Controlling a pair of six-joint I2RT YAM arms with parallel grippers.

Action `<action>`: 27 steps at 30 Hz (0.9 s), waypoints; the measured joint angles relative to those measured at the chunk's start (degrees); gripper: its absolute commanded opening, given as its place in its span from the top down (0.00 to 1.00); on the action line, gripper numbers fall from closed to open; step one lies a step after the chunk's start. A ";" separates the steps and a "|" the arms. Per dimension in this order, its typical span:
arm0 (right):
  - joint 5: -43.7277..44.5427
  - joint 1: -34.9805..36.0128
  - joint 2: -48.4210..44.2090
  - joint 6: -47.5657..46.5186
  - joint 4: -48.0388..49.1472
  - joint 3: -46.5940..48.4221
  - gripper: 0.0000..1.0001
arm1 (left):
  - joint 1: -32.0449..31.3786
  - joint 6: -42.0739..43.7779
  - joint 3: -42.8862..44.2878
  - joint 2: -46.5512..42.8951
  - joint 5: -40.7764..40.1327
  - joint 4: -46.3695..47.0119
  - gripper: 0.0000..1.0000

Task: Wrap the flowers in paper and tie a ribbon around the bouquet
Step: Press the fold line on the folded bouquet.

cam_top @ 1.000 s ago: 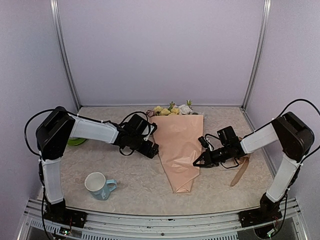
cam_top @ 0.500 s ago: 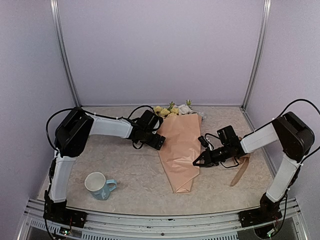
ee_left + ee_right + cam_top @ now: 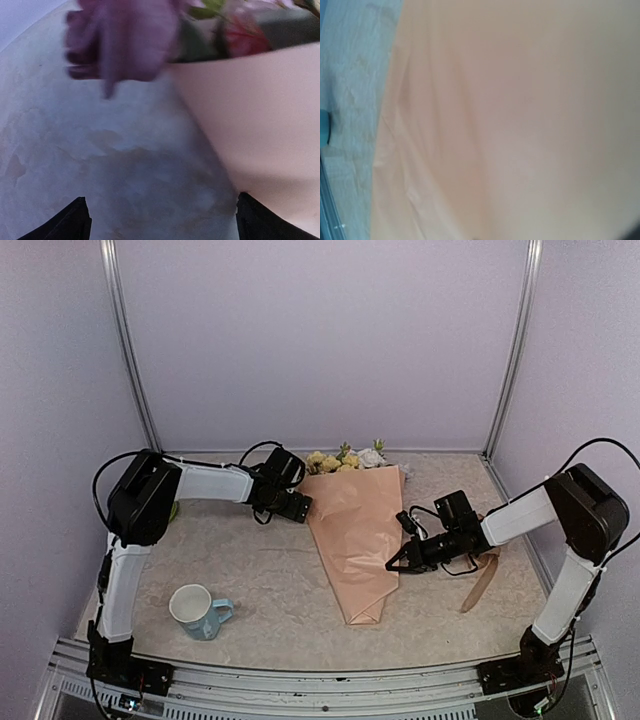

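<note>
mug (image 3: 197, 610), white inside and pale blue outside, stood upright on the near left of the desk (image 3: 260, 570), handle to the right, well apart from everything else.

left arm (image 3: 215, 483) reached right along the far side. left jaws stood wide and held nothing, just left of the far left corner of the paper (image 3: 355, 540). in the left wrist view the two dark tips sat at the bottom corners with bare marbled desk between them. the paper's edge (image 3: 260, 120) ran down the right of that view. a blurred purple bloom (image 3: 120, 40) hung at the top left.

bouquet (image 3: 350, 495) lay flat in the middle of the desk. the peach paper was folded into a cone, wide end far, point near. flowers (image 3: 345, 458), yellow and white with green leaves, stuck out past the far edge of the paper, close to the back wall.

right arm (image 3: 515, 518) came in from the right, low over the desk. right jaws were closed tight, the tip at the right edge of the cone, about halfway down. could not tell whether a fold of paper was pinched. the right wrist view was nearly all blurred peach paper, with a strip of desk on its left.

ribbon (image 3: 482, 580), tan, lay on the desk at the right, partly hidden behind the right arm, one strand running toward the near edge.
</note>
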 measured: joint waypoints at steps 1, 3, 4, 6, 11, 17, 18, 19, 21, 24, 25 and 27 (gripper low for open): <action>-0.02 0.00 0.00 0.02 -0.02 0.00 1.00 | 0.76 -0.09 0.63 0.26 -0.50 -0.20 0.01; 0.00 0.00 0.00 0.02 -0.02 0.00 1.00 | 2.21 -0.17 3.30 1.60 -2.58 -1.31 0.01; 0.00 0.00 0.00 0.02 -0.02 -0.02 1.00 | 2.78 -0.17 4.98 2.60 -3.72 -1.79 0.01; 0.00 0.00 0.00 0.02 -0.02 -0.02 1.00 | 3.30 -0.15 8.37 4.70 -5.70 -2.62 0.01; 0.00 0.00 0.00 0.02 -0.11 -0.02 1.00 | 3.34 -0.37 10.49 6.36 -7.02 -3.52 0.01; 0.04 0.00 0.00 0.04 -0.20 0.00 1.00 | 3.08 -0.33 -1.40 -1.38 -6.93 1.27 0.01; 0.04 0.00 0.00 0.04 -0.22 0.00 1.00 | 2.93 -0.15 -3.80 -3.58 -6.91 1.90 0.01; 0.04 0.00 0.00 0.04 -0.22 0.00 1.00 | 2.51 0.37 -6.75 -6.56 -6.97 2.93 0.01; 0.07 0.00 0.00 0.07 -0.22 0.02 1.00 | 0.52 2.23 -11.23 -12.37 -6.97 5.27 0.01; 0.07 0.00 0.00 0.07 -0.24 0.04 1.00 | -7.13 6.80 -15.65 -20.20 -6.80 9.77 0.01; 0.07 0.00 0.00 0.04 -0.24 0.04 1.00 | -10.69 8.37 -16.26 -21.81 -6.43 11.19 0.01; 0.07 0.00 0.00 0.04 -0.26 0.07 1.00 | -17.07 10.73 -16.70 -23.19 -5.07 13.16 0.01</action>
